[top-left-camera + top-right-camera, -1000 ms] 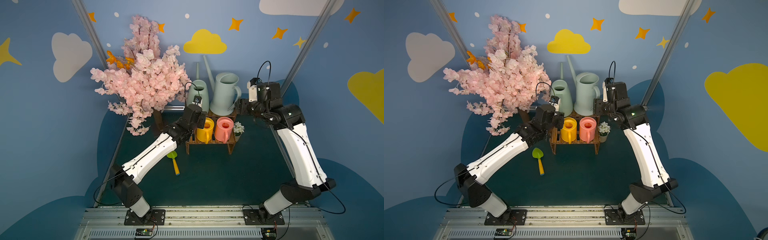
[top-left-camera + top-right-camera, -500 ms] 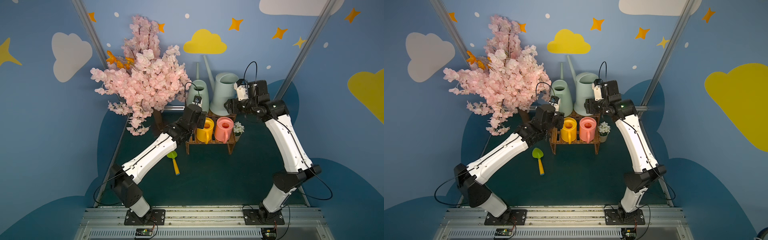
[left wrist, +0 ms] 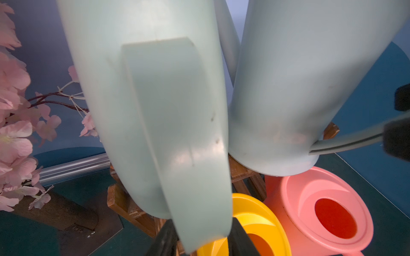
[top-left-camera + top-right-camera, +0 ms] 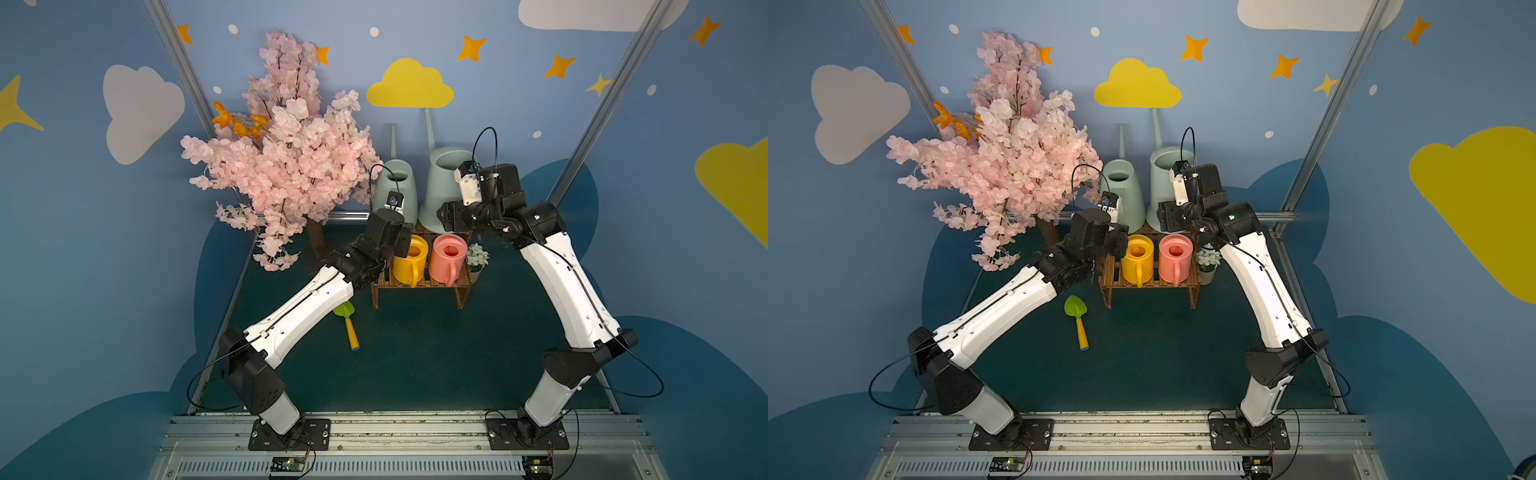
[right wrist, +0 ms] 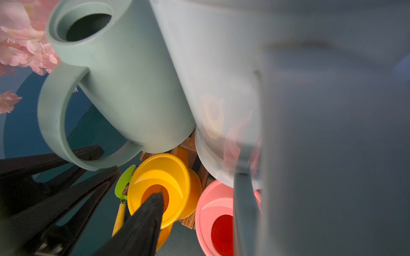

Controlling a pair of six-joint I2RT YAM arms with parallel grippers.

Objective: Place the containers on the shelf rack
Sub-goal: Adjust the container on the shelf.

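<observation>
**Four watering cans on the rack, left claw on the green one's handle**

A toy shovel [image 4: 348, 320] lies on the dark green bench [image 4: 415, 357], nearer the wooden rack than the arm bases. On the rack's lower step the yellow can [image 4: 409, 259] and the pink can [image 4: 449, 257] stand side by side, handles toward the near edge; a small pot of white flowers [image 4: 477, 257] sits on the bench just beside the rack's right end. On the upper step behind them stand the green can [image 4: 397, 193] and the larger blue-grey can [image 4: 442, 187], close together, spouts rising against the back wall. The left claw [image 3: 203, 221] is closed on the green can's handle, a finger on either side of the band; the right claw [image 3: 397, 120] stands open about the blue-grey can's handle, one finger [image 5: 144, 221] well clear of it in the right wrist view. At the far left a pink blossom tree [image 4: 282, 166] reaches its flowers to the green can's side.
</observation>
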